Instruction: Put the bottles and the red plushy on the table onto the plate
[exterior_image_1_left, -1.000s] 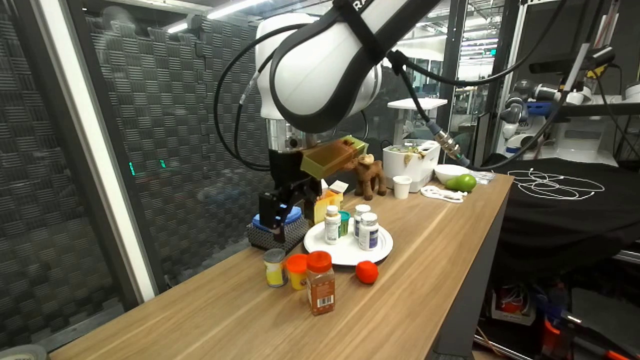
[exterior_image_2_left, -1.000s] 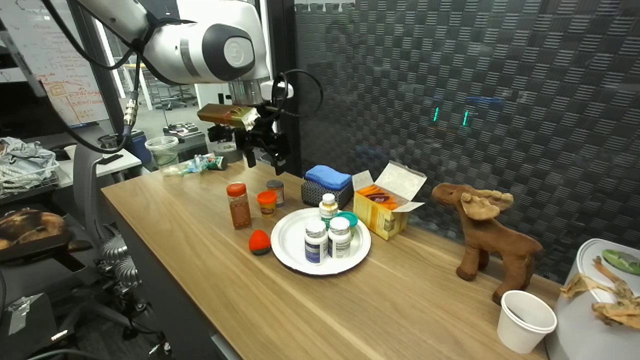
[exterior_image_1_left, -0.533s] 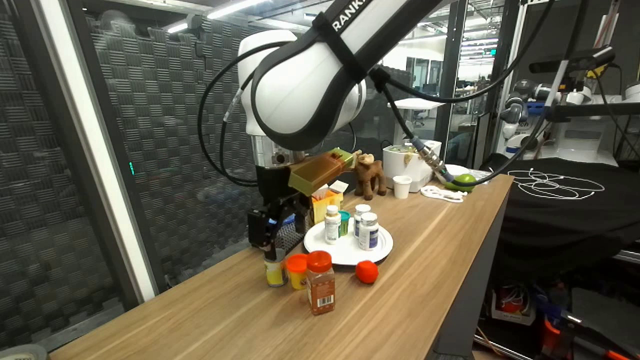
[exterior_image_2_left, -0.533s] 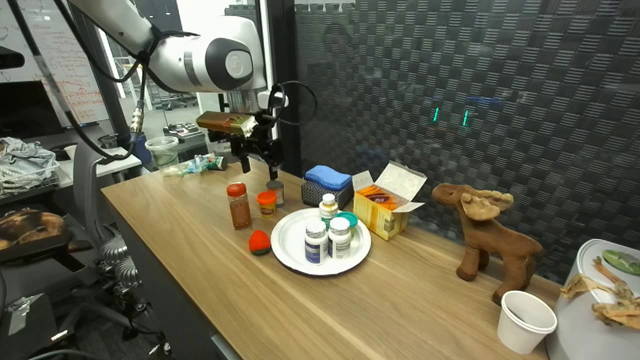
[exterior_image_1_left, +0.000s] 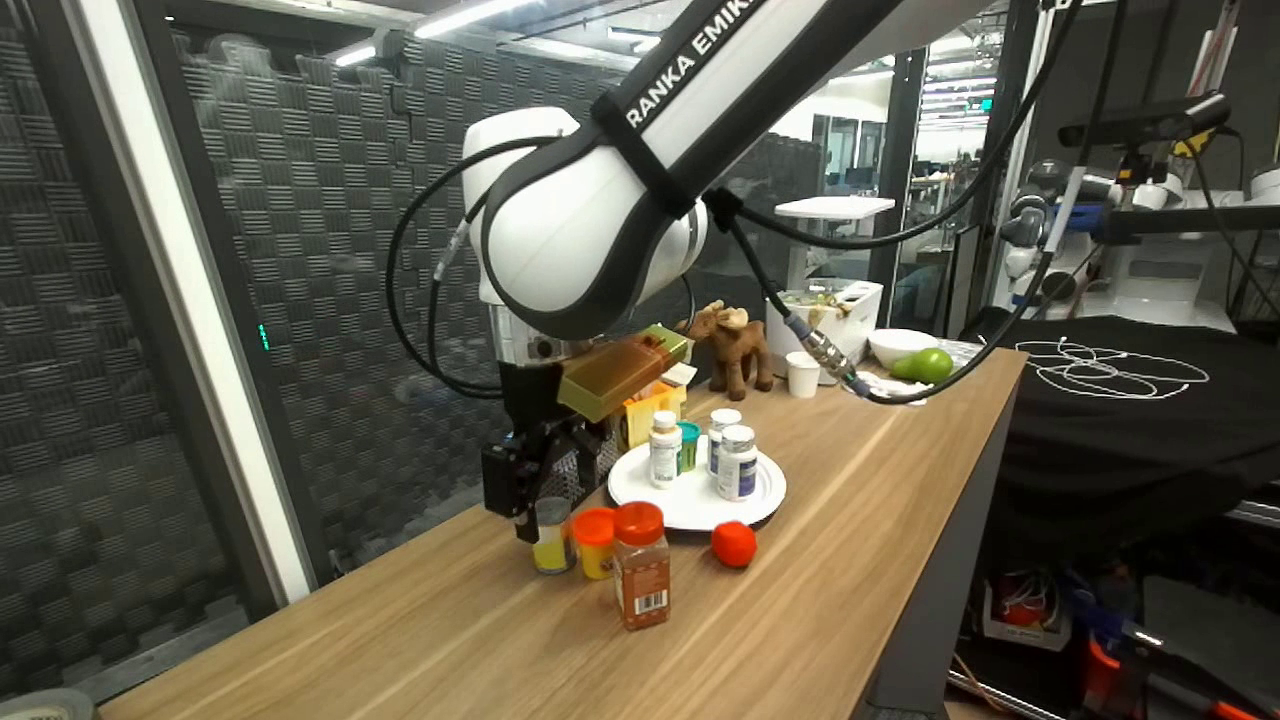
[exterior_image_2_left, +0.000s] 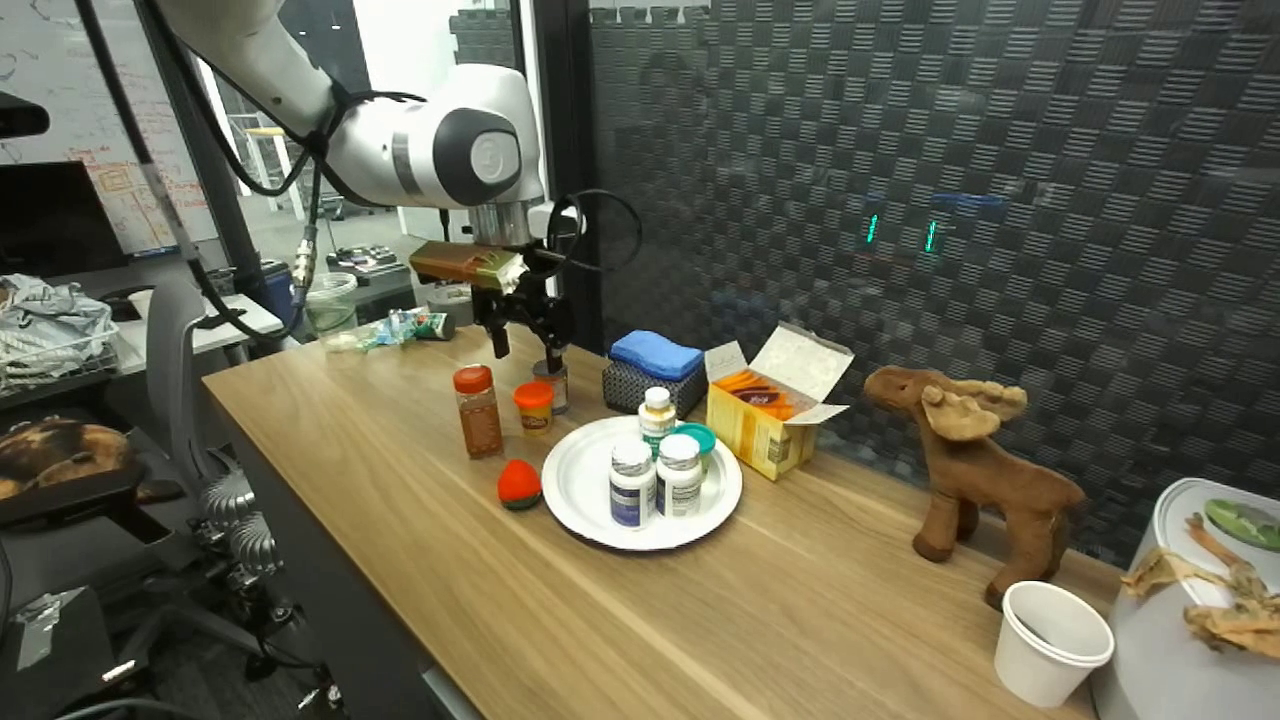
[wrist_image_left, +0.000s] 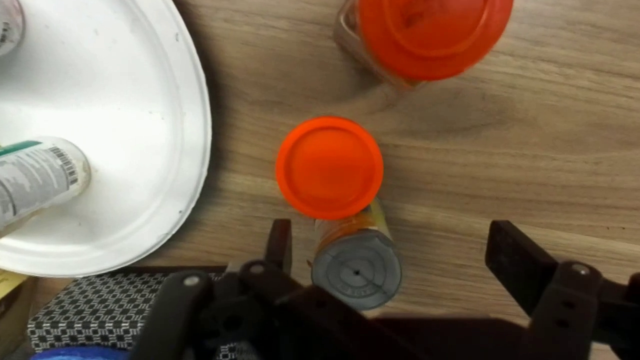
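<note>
The pincer (wrist_image_left: 390, 245) stands wide apart in the lower half of the wrist frame, clamped on nothing, with the grey-capped jar (wrist_image_left: 356, 272) between its jaws. That jar looks like the next pick, and the likeliest trouble is an off-centre grip: its cap sits much nearer the jaw at frame left, so a quick closing could shove or tip it before both sides bear. Coming lower, that same jaw might catch the patterned box (wrist_image_left: 95, 310) in the lower left of the frame.

Just above the jar in the frame stands the orange-capped tub (wrist_image_left: 329, 167); I cannot tell whether the 2 touch. A sideways nudge could topple it or trap both together. The red-capped bottle (wrist_image_left: 435, 35), upper right, seems at less risk unless the approach swings that way.

The plate (wrist_image_left: 150, 135), at frame left, carries its own danger. In both exterior views, 3 white bottles (exterior_image_2_left: 632, 487) and 1 green-lidded tub (exterior_image_2_left: 697, 442) stand upright on it; a low carry could bowl them over, and with many things left on the tabletop (exterior_image_1_left: 760, 630), space may run short. Of those, the red plushy (exterior_image_1_left: 735, 543), lower centre in an exterior view, lies just beside the plate; its rounded shape could roll under a poor pinch.
</note>
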